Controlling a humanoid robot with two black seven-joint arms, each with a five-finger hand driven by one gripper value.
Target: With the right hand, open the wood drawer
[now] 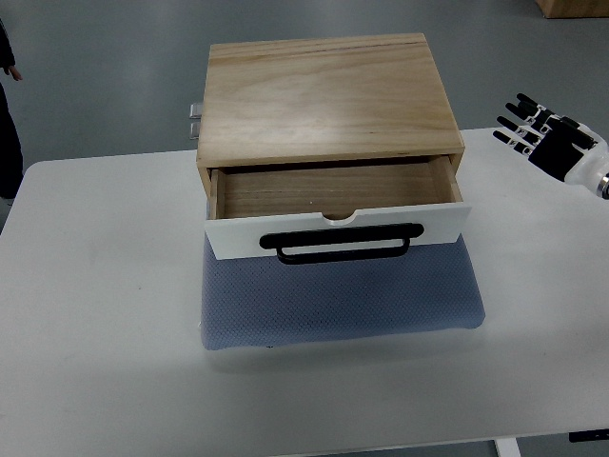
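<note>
A light wooden drawer box (324, 95) stands on a blue-grey cushion (343, 300) in the middle of the white table (95, 314). Its drawer (328, 190) is pulled out toward me and looks empty inside. The drawer's white front panel (338, 231) carries a black bar handle (341, 243). My right hand (547, 141) hovers at the right edge of the view, well away from the drawer, with its black-and-white fingers (519, 122) spread and nothing held. The left arm does not show.
A person's dark sleeve and hand (8, 105) show at the far left edge, beyond the table. A small metal fitting (194, 119) sticks out behind the box's left side. Grey floor lies past the table's far edge.
</note>
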